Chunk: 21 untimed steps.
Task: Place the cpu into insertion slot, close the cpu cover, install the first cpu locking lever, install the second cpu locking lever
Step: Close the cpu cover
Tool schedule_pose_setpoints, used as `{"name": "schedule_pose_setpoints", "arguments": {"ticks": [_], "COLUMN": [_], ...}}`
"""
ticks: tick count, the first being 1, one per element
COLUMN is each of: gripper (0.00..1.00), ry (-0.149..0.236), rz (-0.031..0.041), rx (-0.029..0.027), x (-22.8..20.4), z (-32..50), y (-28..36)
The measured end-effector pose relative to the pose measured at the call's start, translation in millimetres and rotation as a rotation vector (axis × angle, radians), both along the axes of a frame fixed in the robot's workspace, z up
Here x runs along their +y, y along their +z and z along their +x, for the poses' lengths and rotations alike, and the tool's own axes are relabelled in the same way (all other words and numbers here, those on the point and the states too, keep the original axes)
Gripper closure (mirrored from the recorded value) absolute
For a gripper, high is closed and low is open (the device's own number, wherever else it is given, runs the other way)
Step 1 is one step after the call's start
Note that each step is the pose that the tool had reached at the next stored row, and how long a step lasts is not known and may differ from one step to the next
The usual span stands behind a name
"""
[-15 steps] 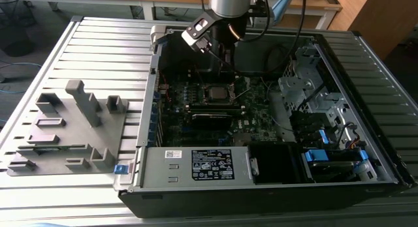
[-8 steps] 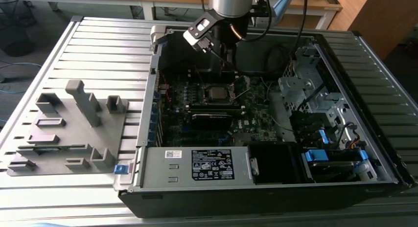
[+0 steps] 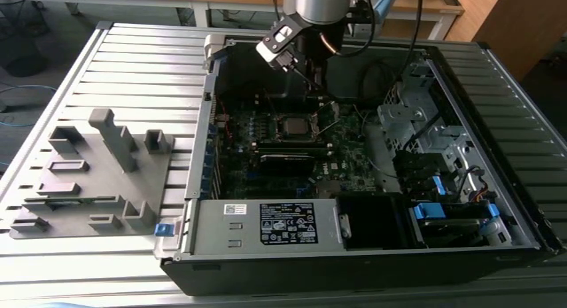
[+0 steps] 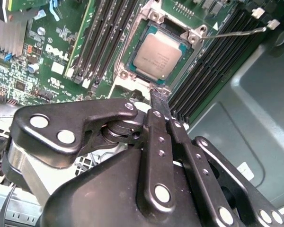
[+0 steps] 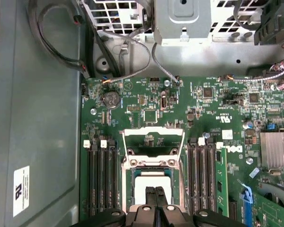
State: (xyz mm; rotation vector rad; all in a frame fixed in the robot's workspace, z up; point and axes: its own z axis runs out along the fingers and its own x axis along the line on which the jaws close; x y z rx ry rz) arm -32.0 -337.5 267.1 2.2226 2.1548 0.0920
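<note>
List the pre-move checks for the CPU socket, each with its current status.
1. cpu seated: ok. It lies flat inside the socket in the second wrist view.
2. cpu cover closed: not ok. In the first wrist view it stands raised off the socket.
3. Locking levers latched: not ok. One wire lever sticks out free beside the socket.
4. Other lever's position: cannot tell.
5. gripper empty: ok. Its fingers are together with nothing seen between them, and the tips are at the socket's edge.
</note>
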Motion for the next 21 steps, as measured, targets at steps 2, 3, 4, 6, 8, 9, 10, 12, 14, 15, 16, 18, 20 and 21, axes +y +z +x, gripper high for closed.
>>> {"name": "schedule_pose_setpoints", "arguments": {"ticks": [2,3,4,6,8,9,10,12,14,15,16,18,20,21], "gripper": [0.89,0.89,0.89,0.89,0.89,0.89,0.89,0.89,0.89,0.89,0.89,0.89,0.89,0.89], "ry": [0.0,0.0,0.0,0.0,0.0,0.0,0.0,0.0,0.0,0.0,0.0,0.0,0.0,0.0], "rz": [0.0,0.0,0.0001,0.0001,0.0,0.0001,0.0001,0.0,0.0001,0.0001,0.0,0.0,0.0001,0.0001], "rx": [0.0,0.0,0.0,-0.0001,0.0,-0.0001,-0.0001,0.0,-0.0001,-0.0001,-0.0001,0.0,0.0,-0.0001], "x": [0.0,0.0,0.0,0.0,0.0,0.0,0.0,0.0,0.0,0.0,0.0,0.0,0.0,0.0], "z": [2.6,4.0,5.4,8.1,10.4,11.6,12.9,15.2,17.3,18.0,18.6,20.9,24.0,25.7], "y": [0.0,0.0,0.0,-0.1,0.0,-0.1,-0.1,0.0,-0.1,-0.1,-0.1,-0.1,-0.1,-0.1]}}
